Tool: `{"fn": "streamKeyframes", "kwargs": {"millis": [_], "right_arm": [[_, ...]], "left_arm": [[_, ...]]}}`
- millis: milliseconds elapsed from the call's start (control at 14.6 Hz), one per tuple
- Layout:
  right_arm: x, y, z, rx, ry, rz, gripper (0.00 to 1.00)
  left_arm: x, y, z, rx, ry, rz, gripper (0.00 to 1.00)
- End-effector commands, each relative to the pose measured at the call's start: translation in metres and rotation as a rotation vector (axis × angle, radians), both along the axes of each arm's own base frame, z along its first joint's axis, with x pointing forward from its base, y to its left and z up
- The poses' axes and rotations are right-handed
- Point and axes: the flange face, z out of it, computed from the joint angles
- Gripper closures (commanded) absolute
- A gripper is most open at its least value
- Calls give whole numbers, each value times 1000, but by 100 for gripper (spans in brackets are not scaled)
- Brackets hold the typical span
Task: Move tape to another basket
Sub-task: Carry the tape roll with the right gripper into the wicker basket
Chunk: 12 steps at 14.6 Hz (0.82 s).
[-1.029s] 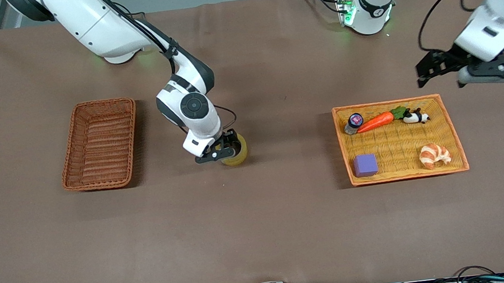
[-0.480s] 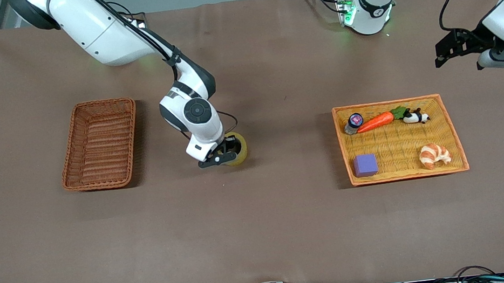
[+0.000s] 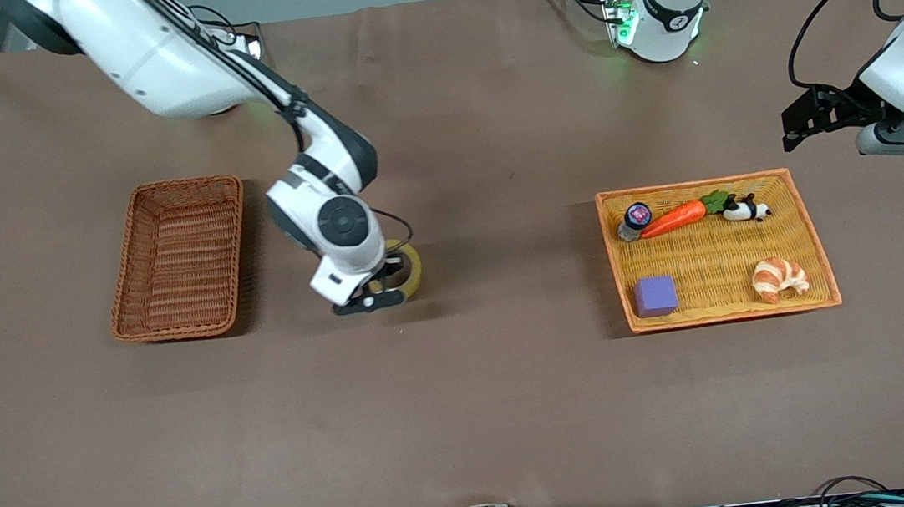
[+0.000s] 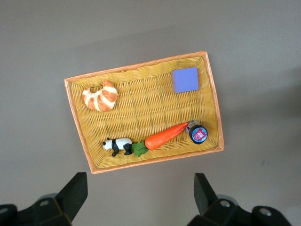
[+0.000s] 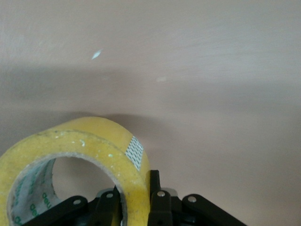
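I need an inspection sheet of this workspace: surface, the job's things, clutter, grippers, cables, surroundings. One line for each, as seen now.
Surface: brown table cover, a few creases.
Job's things: tape held over the bare cover between both containers; basket, dark woven, at the right arm's end, nothing seen in it.
Clutter: orange tray at the left arm's end holds carrot, panda figure, small jar, purple block, croissant.
Grippers: right gripper shut on the tape's wall; left gripper open, waits above the tray's edge that faces the bases.
Cables: black cables on both arms, more along the table's front edge.
Surroundings: grey floor, metal frame at a corner.
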Motion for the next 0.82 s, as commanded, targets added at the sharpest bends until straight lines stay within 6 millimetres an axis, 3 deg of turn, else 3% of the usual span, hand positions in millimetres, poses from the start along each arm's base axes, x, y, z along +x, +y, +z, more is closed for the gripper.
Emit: {"fn": "streamKeyframes", "kwargs": {"millis": [0, 69, 206, 343, 411, 549, 754], "right_arm": [[20, -87, 82, 6, 24, 4, 99], [24, -110, 104, 8, 27, 9, 100], [38, -197, 133, 35, 30, 33, 100], [34, -269, 141, 72, 41, 62, 100], [27, -303, 139, 82, 50, 93, 99], [2, -358, 117, 111, 42, 121, 99], [-52, -385, 63, 101, -28, 133, 99]], "left_arm": [[2, -2, 4, 6, -8, 21, 0], [1, -3, 4, 6, -8, 41, 0], [4, -5, 4, 9, -11, 74, 0], [5, -6, 7, 14, -17, 73, 0], [6, -8, 8, 18, -20, 69, 0], [6, -7, 12, 18, -25, 69, 1], [5, -7, 12, 18, -22, 68, 1]]}}
